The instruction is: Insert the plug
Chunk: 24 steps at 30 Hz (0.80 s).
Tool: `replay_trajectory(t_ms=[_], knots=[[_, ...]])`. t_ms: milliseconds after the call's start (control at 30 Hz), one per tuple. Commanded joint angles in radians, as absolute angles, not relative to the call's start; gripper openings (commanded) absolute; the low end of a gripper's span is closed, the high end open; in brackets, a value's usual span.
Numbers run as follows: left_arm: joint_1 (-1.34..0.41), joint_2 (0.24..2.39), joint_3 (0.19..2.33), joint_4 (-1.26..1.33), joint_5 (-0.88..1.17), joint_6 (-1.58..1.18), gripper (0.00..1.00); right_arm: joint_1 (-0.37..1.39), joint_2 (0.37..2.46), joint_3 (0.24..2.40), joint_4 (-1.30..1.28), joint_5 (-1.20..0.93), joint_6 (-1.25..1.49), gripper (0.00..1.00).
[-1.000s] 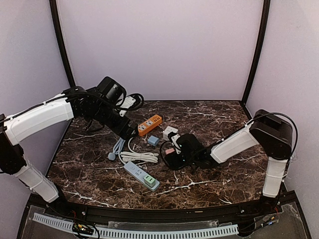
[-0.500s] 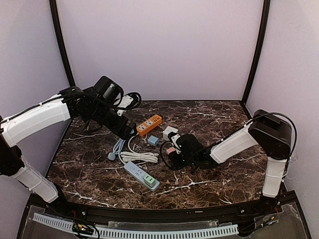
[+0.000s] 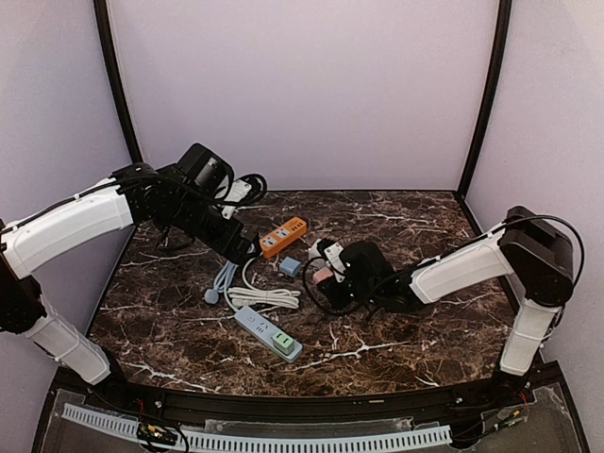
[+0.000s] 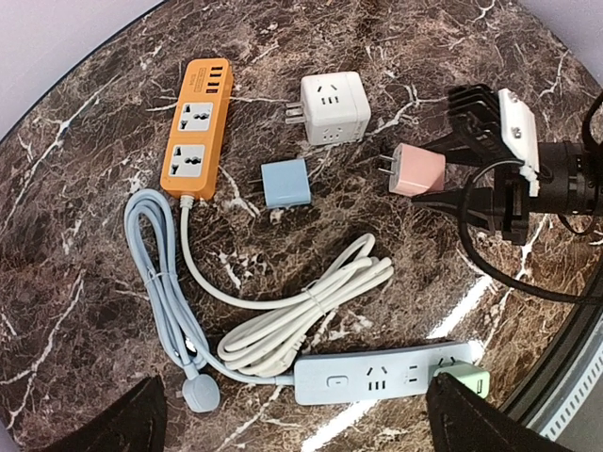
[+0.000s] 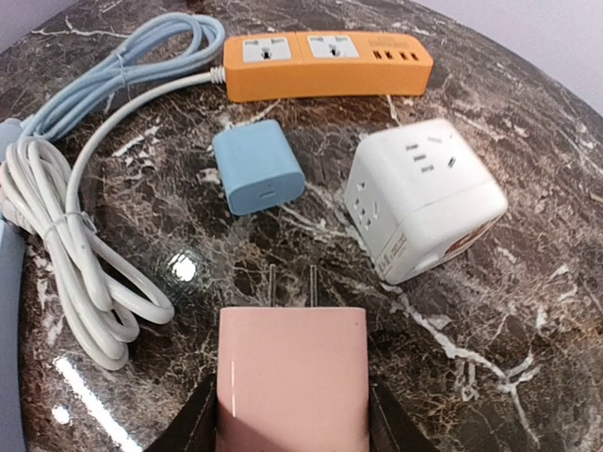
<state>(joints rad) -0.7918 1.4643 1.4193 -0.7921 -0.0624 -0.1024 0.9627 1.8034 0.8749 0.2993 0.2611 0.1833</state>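
- Plug, pink (image 5: 292,377), sits between the fingers of my right gripper (image 5: 292,419). A dark finger presses on each of its flanks, so I read this as a pinch on the pink plug, near the middle of the desk (image 5: 528,311).
- Its two flat prongs point away from me, toward the gap between the blue adapter (image 5: 259,169) and the white cube socket (image 5: 424,198). The orange power strip (image 5: 325,61) lies beyond them.
- My left gripper (image 3: 243,247) hangs spread wide above the far left of the desk. It holds nothing and looks down on the whole layout.
- As I judge it, the step in hand is the pickup, just secured; the carry to a socket is not yet begun.
- The next move calls for choosing an outlet, and the task does not say which. The cube, the orange strip and the pale blue strip (image 4: 377,381) all show free slots, though a green plug (image 4: 462,384) already fills one end of the pale blue one.
- I then need the prongs squared to the slots and a straight push, with the socket body kept from sliding.
- Hard to make out: whether the plug is clear of the desk or resting on it.
- My right fingertips and the plug's rear are cut off at the bottom of my wrist view.
- The white cable (image 5: 75,264) runs out of that view on the left.
- The print on the cube is too small to read.
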Motion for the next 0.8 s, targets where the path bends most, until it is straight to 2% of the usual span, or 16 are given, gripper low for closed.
replay_trajectory(t_ms=[0, 400, 767], knots=[[-0.787, 1.452, 1.417, -0.804, -0.043, -0.177, 0.96, 0.970, 1.725, 0.880, 0.267, 0.239, 0.144, 0.20], [-0.787, 1.357, 1.256, -0.794, 0.039, -0.350, 0.93, 0.971, 1.500, 0.915, 0.094, 0.190, 0.094, 0.18], [-0.787, 1.401, 1.355, -0.774, 0.051, -0.430, 0.93, 0.971, 1.369, 0.934, 0.019, 0.122, 0.049, 0.18]])
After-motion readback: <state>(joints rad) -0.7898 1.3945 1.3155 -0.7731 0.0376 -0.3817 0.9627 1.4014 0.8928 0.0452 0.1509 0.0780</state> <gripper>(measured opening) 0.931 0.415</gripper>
